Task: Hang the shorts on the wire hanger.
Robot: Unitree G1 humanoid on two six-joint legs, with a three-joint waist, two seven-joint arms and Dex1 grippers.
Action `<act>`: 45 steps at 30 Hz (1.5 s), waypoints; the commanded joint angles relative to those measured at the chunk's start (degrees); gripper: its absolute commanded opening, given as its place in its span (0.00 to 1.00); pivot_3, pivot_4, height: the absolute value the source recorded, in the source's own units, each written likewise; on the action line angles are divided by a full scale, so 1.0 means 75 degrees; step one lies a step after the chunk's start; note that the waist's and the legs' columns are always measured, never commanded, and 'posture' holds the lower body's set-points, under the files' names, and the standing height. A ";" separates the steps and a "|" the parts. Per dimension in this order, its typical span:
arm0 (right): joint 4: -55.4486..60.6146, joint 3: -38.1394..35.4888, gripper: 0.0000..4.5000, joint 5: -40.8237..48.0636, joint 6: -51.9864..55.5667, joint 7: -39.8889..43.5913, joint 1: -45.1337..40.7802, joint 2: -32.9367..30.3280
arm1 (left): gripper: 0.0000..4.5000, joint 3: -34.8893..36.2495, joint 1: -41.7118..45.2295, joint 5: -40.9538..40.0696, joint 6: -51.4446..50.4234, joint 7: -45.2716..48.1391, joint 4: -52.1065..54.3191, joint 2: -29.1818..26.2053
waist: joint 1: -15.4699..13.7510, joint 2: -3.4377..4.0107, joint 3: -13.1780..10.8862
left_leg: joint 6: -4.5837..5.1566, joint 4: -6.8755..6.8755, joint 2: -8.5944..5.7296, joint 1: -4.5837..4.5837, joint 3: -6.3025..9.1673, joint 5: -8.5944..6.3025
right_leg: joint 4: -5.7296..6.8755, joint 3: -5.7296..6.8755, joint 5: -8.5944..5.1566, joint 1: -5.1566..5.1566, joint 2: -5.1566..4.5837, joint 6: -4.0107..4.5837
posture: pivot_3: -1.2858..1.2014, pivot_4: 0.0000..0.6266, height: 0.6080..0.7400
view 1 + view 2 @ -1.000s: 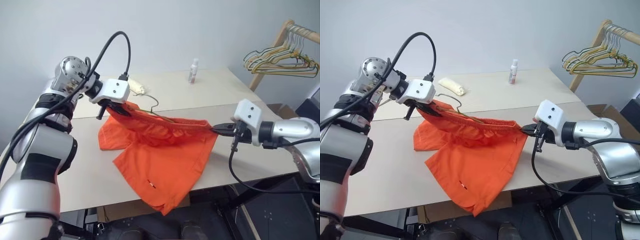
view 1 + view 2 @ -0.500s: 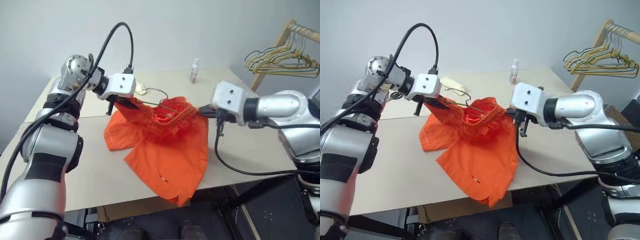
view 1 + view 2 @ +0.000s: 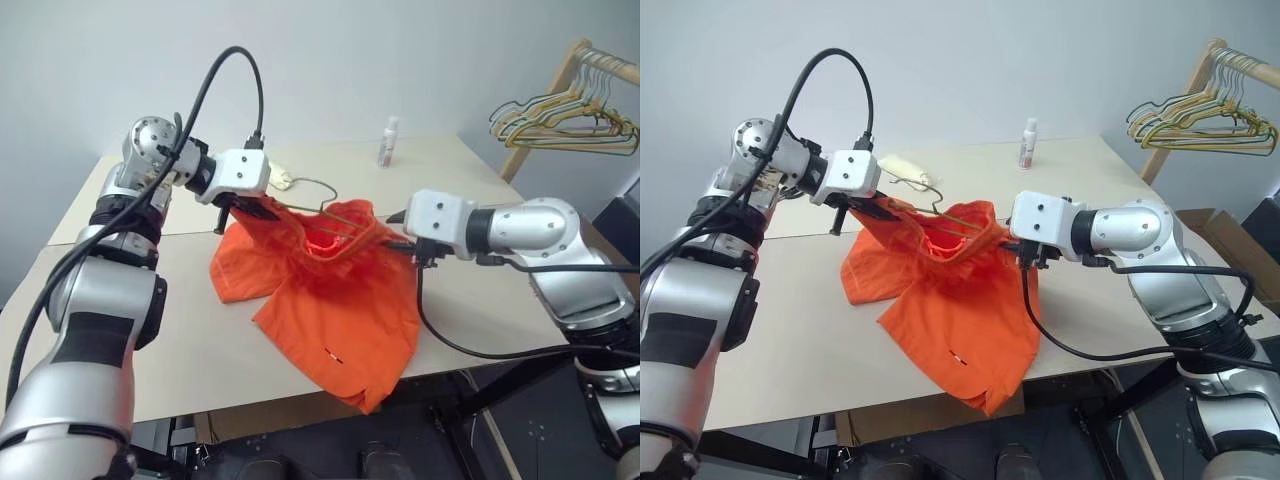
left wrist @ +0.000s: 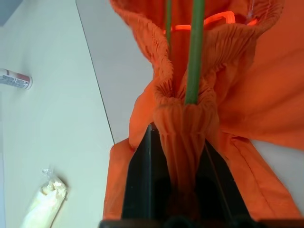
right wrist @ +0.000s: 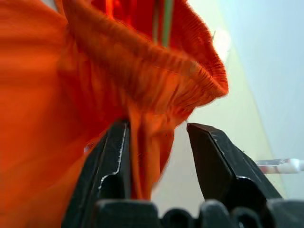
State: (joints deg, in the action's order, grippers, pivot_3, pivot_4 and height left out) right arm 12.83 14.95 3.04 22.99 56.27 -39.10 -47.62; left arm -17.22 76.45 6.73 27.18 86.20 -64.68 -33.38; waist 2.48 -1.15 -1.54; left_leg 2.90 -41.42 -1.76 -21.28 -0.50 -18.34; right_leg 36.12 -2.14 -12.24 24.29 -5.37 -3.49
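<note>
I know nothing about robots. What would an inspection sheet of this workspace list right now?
Surface: pale beige table.
Job's things: bright orange fabric shorts, waistband bunched around thin grey-green wire hanger.
Clutter: small white bottle; pale plastic-wrapped roll.
Grippers: left gripper shut on shorts; right gripper open, fabric between its fingers.
Cables: black cables along both arms.
Surroundings: wooden rack with bunched yellowish hangers, grey wall.
</note>
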 commanded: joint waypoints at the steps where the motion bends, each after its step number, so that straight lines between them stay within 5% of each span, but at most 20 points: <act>1: -0.0042 -0.0375 0.44 0.0262 -0.0177 0.0128 0.0002 0.0118 | 0.00 0.0124 0.0143 0.0115 0.0088 -0.0191 0.0164 -0.0023 | 0.0000 0.0000 0.0000 | 0.0000 0.0000 0.0000 0.0000 0.0000 0.0000 | 0.0001 0.0000 0.0000 0.0001 0.0000 0.0000 | 0.50 0.00 1.00; 18: -0.0895 -0.0452 0.44 0.0669 0.0333 0.0218 -0.0361 0.0991 | 0.00 0.0466 0.0014 -0.0168 0.0044 0.0262 0.0351 0.0281 | 0.0018 0.0000 0.0000 | -0.0004 0.0000 -0.0001 0.0001 0.0002 0.0002 | 0.0002 0.0000 0.0001 0.0001 -0.0001 0.0000 | 0.50 0.00 1.00; 26: -0.0698 -0.0476 0.01 0.0716 0.0634 0.0259 -0.0196 0.0900 | 0.00 0.0609 -0.0066 -0.0204 0.0212 0.0036 0.0168 0.0281 | 0.0020 0.0000 0.0000 | -0.0004 0.0000 -0.0002 0.0001 0.0004 0.0002 | 0.0003 0.0000 0.0001 0.0001 -0.0001 0.0000 | 0.50 0.00 1.00; 27: -0.0693 -0.0481 0.00 0.0701 0.0629 0.0252 -0.0173 0.0890 | 0.12 0.0717 -0.0046 -0.0359 0.0093 0.0233 0.0115 0.0310 | 0.0020 0.0000 0.0000 | -0.0004 0.0000 -0.0002 0.0000 0.0003 0.0002 | 0.0003 0.0000 0.0001 0.0001 -0.0002 0.0000 | 0.50 0.00 1.00; 28: -0.0660 -0.0556 0.00 0.0738 0.0702 0.0223 -0.0111 0.0862 | 0.12 0.0726 -0.0061 -0.0295 0.0204 0.0092 0.0005 0.0267 | 0.0022 0.0000 0.0000 | -0.0005 0.0000 -0.0002 0.0000 0.0004 0.0002 | 0.0003 0.0000 0.0001 0.0001 -0.0002 0.0000 | 0.50 0.00 1.00; 33: -0.0364 -0.1044 0.00 0.1011 0.1247 0.0107 0.0241 0.0682 | 0.43 0.0998 0.0009 -0.0217 0.0124 -0.0464 -0.0336 0.0125 | 0.0016 0.0000 0.0000 | -0.0004 -0.0002 -0.0003 0.0000 0.0005 0.0003 | 0.0003 0.0002 0.0001 0.0000 -0.0003 -0.0001 | 0.49 0.00 1.00; 40: 0.0526 -0.2188 0.00 0.1540 0.2254 -0.0276 0.1286 0.0131 | 0.97 0.1784 0.0178 -0.0680 -0.0337 -0.0835 -0.0472 -0.0148 | 0.0013 0.0000 0.0000 | -0.0003 -0.0001 -0.0006 -0.0001 0.0010 0.0002 | 0.0003 0.0003 0.0001 0.0002 -0.0009 -0.0001 | 0.48 0.00 1.00; 45: 0.1141 -0.3070 0.00 0.1774 0.3210 -0.0826 0.2148 -0.0144 | 0.99 0.2381 -0.0038 -0.1139 -0.0681 -0.1231 -0.0299 -0.0051 | 0.0026 0.0000 0.0001 | -0.0001 -0.0006 -0.0007 -0.0001 0.0011 0.0000 | 0.0003 0.0005 0.0001 -0.0004 -0.0011 -0.0002 | 0.46 0.00 1.00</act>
State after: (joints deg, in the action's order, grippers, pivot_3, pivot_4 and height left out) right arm 18.53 -3.94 15.03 44.56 51.87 -23.11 -47.51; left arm -1.57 75.60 0.72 22.85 78.58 -68.45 -33.74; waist 2.68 -1.15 -1.54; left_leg 2.89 -41.48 -1.80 -21.28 -0.41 -18.34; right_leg 36.14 -2.09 -12.23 24.25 -5.46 -3.50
